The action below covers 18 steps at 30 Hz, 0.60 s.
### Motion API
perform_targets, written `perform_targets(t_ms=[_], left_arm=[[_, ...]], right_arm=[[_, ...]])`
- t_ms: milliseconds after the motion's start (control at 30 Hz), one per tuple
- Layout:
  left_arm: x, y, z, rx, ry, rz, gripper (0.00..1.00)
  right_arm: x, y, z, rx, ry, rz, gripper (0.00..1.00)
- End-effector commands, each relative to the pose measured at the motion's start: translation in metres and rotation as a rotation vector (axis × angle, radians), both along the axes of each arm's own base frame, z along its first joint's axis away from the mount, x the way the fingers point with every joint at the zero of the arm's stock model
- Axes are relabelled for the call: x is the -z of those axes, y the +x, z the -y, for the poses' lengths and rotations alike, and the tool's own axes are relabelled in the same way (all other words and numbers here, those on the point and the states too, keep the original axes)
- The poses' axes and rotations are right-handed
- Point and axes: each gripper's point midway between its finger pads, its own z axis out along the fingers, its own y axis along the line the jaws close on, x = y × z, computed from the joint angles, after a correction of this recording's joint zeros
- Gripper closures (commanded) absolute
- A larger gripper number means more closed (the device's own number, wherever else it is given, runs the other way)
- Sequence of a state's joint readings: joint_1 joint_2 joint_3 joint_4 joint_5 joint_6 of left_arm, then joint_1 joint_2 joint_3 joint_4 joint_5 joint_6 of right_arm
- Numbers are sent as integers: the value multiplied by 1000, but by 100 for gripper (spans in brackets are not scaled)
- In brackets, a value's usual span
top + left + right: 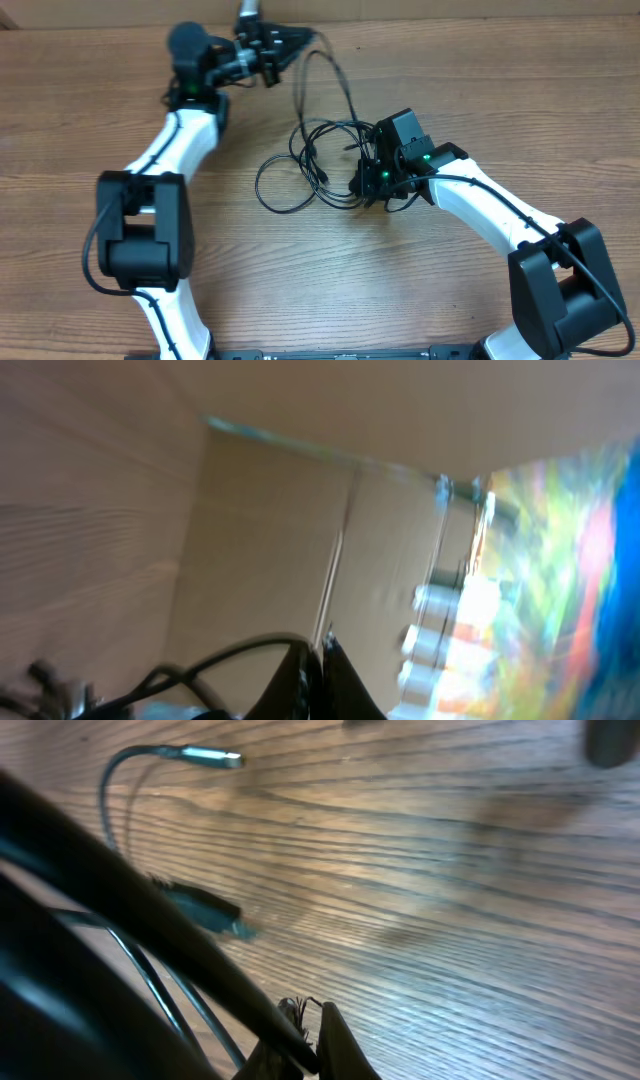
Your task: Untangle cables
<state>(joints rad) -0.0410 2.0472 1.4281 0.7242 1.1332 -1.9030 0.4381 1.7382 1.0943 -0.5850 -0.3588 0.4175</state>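
Several thin black flexible cables (318, 160) lie tangled mid-table, with one strand stretched toward the far side.
They look light, limp and slippery, so they are best taken near a plug or on a free loop, not at the knot. Their exact number cannot be counted, though two small silver-tipped plugs (215, 758) show. Two grippers work on the brown wooden table (500, 100). The left gripper (305, 38) is pinched on the far strand, and the right gripper (362, 188) appears pressed onto a strand at the heap's right edge.

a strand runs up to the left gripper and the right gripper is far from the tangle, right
No. Overhead, the right gripper sits at the tangle of cables, not far from it. A strand does run up to the left gripper.
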Motion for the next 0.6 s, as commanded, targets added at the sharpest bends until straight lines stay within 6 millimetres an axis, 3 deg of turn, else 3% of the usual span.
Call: perform_targets(t_ms=[0, 100, 267, 333, 400, 500, 567], left_arm=[[12, 15, -58, -87, -56, -245, 96], [42, 15, -80, -127, -52, -414, 96], [77, 9, -73, -134, 179, -202, 95], [105, -11, -57, -56, 287, -185, 69], [134, -31, -44, -13, 380, -255, 54], [183, -65, -34, 16, 613, -388, 56], [203, -80, -28, 36, 760, -411, 58]], right_arm=[[-1, 5, 13, 34, -72, 25, 96], [-1, 6, 13, 39, -75, 30, 96], [-2, 7, 13, 59, -68, 23, 96], [-2, 7, 13, 59, -68, 23, 96], [-2, 7, 13, 59, -68, 24, 96], [-2, 7, 13, 59, -68, 24, 96], [-2, 7, 13, 59, -68, 23, 96]])
